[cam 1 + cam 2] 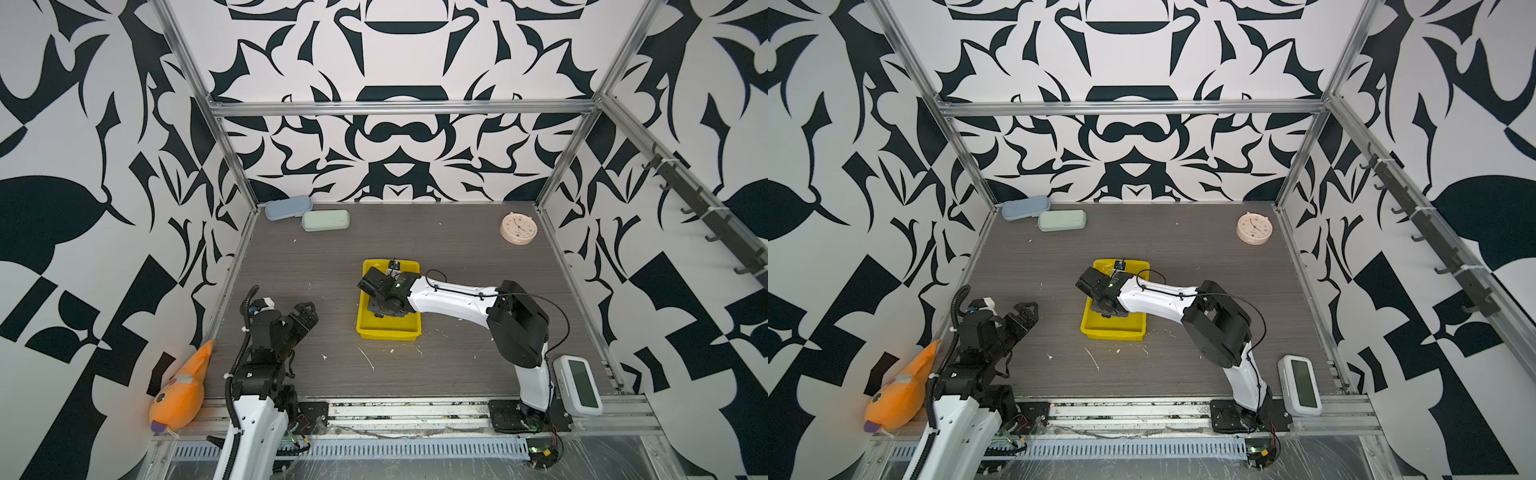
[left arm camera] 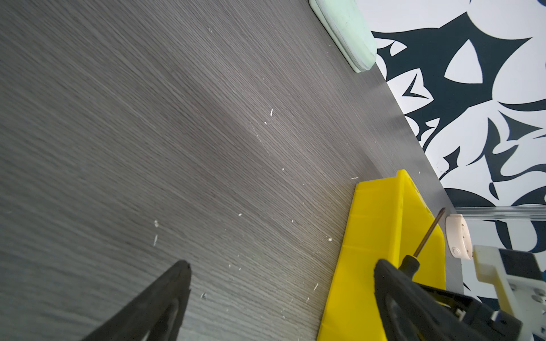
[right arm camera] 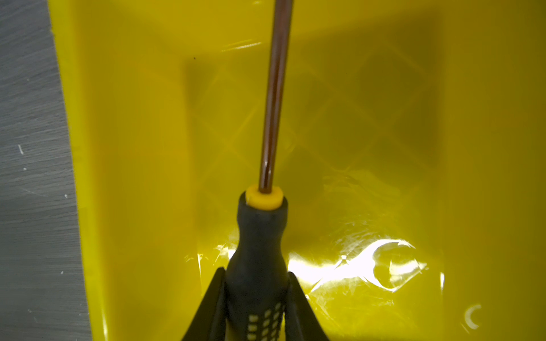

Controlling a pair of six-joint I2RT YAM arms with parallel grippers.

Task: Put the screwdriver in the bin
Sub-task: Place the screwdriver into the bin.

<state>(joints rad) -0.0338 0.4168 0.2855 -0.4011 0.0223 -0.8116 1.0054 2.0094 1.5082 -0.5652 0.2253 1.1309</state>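
Grey woodgrain tabletop (image 1: pixel 415 241) under yellow bin (image 1: pixel 388 331), black-and-white patterned walls (image 1: pixel 399 62)

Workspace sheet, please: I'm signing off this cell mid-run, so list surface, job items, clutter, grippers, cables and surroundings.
Surface: grey wood-grain tabletop, scattered white flecks.
Job's things: black-handled screwdriver with yellow dots held over the shallow yellow plastic bin, not released.
Clutter: pale blue oblong case, pale green oblong case, round beige clock, white digital clock, orange plush fish.
Grippers: right gripper shut on the screwdriver's handle; left gripper open, empty, apart from the bin.
Cables: black cable looping beside the right arm; ribbed black conduit on the left arm.
Surroundings: black-and-white patterned walls, aluminium frame, black hook rail.
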